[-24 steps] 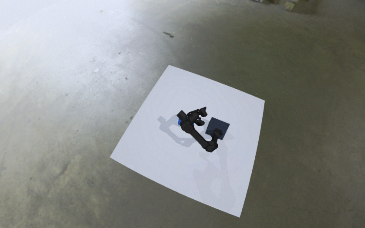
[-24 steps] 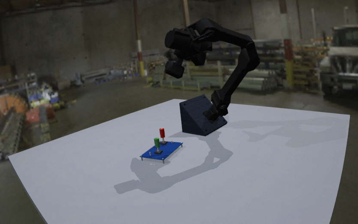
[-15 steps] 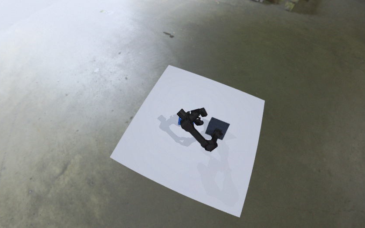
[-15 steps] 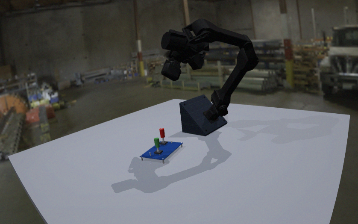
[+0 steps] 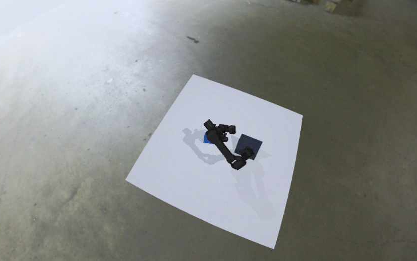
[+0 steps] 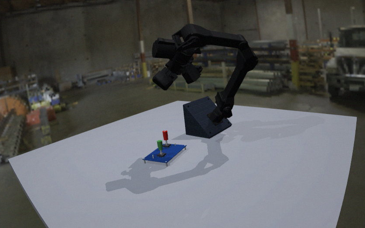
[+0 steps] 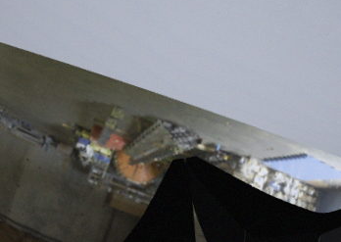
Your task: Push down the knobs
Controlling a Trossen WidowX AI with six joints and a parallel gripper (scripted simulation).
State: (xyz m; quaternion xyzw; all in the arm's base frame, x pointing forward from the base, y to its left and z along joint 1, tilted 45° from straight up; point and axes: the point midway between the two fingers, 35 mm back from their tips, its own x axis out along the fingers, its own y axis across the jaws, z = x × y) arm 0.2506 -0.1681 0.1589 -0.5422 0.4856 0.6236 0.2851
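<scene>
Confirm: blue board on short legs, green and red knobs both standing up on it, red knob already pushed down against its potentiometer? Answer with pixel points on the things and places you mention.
Not the red knob (image 6: 164,135): the exterior view shows bare shaft between it and its potentiometer (image 6: 166,145). The rest holds.
</scene>
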